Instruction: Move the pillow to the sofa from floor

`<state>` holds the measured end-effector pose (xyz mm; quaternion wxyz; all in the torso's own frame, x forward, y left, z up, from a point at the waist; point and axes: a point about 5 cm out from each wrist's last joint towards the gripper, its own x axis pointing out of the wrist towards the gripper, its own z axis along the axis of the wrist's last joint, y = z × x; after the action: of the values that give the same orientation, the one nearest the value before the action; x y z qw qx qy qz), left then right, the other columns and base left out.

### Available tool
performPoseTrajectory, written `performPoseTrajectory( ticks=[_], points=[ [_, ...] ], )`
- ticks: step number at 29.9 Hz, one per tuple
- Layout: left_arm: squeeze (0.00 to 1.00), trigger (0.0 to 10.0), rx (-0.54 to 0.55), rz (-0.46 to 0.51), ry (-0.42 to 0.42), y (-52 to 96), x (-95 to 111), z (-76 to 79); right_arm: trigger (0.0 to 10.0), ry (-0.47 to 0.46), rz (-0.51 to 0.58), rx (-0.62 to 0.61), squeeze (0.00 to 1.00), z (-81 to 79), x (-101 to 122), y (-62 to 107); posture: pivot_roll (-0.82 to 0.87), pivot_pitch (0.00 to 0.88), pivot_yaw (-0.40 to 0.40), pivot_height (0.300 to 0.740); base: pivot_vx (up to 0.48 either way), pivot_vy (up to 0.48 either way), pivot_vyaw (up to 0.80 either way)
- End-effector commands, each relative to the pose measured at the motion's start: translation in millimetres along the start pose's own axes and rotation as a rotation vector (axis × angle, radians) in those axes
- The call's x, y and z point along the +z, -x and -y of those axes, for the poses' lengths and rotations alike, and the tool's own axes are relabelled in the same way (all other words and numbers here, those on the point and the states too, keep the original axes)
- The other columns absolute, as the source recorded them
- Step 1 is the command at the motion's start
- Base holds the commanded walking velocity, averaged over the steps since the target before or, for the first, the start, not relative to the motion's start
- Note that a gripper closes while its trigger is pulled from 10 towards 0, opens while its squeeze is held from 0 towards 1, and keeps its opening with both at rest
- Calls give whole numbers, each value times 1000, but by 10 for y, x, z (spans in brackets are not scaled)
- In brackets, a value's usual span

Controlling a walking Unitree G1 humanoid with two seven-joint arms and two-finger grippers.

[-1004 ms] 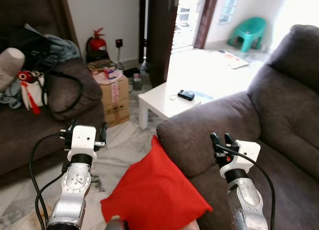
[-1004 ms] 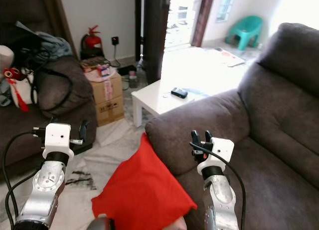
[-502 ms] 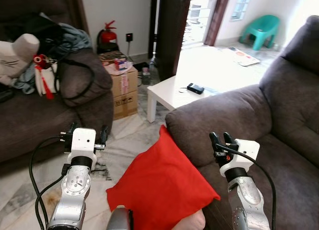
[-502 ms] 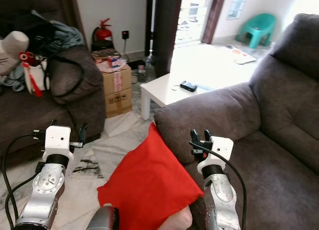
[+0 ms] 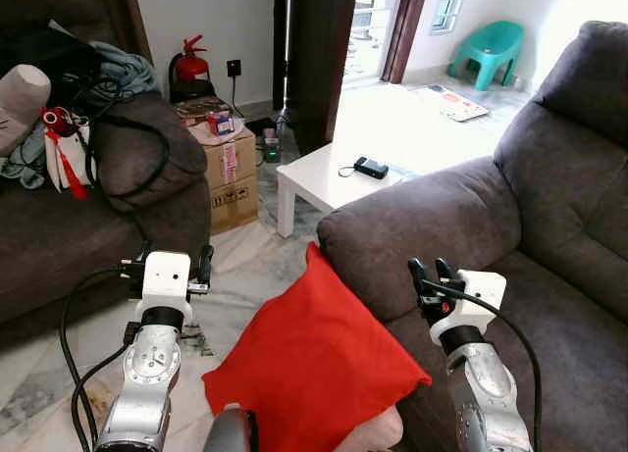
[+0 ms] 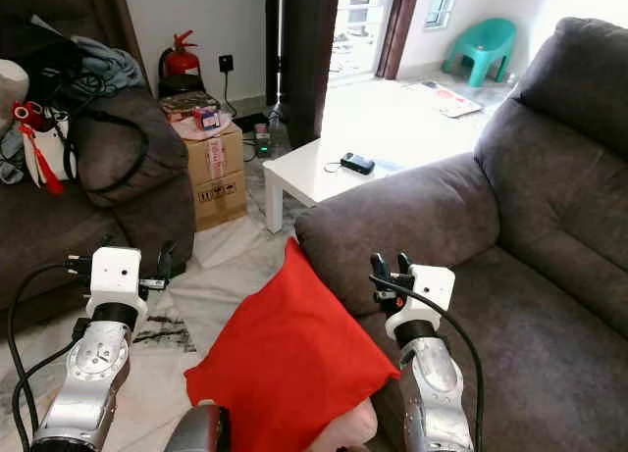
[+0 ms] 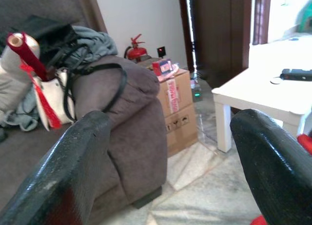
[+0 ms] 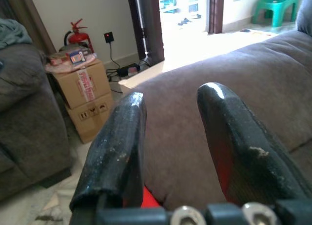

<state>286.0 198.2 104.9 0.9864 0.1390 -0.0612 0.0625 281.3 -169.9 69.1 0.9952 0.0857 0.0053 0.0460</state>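
Red square fabric pillow (image 5: 314,359): low in front of me, between my two arms, one corner leaning against the front of the rounded armrest of the grey fabric sofa (image 5: 461,226) on my right; a pale rounded shape shows under its lower edge. Neither pincer touches it.

Left gripper (image 5: 172,266): raised over the marble floor (image 5: 240,276), beside the pillow, black fingers spread wide with nothing between them in the left wrist view.

Right gripper (image 6: 390,272): raised in front of the sofa armrest, fingers a little apart, holding nothing; a sliver of red shows below them in the right wrist view.

Other items: brown cardboard box (image 5: 228,173); red fire extinguisher (image 5: 191,68); white low table (image 5: 343,182) bearing a small black device (image 5: 370,167); second dark sofa (image 5: 88,207) piled with clothes and bags; teal plastic chair (image 5: 489,48).

Handling note, my judgement: the pillow is not yet grasped. Best to lower both arms and press it from opposite edges, or pinch a thick corner, since soft fabric slips and sags. Lift clear of the armrest before swinging it right onto the seat cushion.
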Motion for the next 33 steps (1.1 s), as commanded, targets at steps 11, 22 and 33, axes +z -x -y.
performPoseTrajectory(
  ticks=[11,22,33],
  points=[
    [0,10000,7,4,0,-13,42,6,10000,1,6,18,0,-13,42,-54,71,0,-91,566,0,0,0],
    [0,10000,22,-1,9,-12,45,-11,10000,-6,-3,53,0,-50,40,-69,75,0,-99,566,0,0,0],
    [0,10000,5,8,41,-26,70,-27,10000,-7,1,61,0,-66,58,-92,77,0,-100,566,0,0,0]
  ],
)
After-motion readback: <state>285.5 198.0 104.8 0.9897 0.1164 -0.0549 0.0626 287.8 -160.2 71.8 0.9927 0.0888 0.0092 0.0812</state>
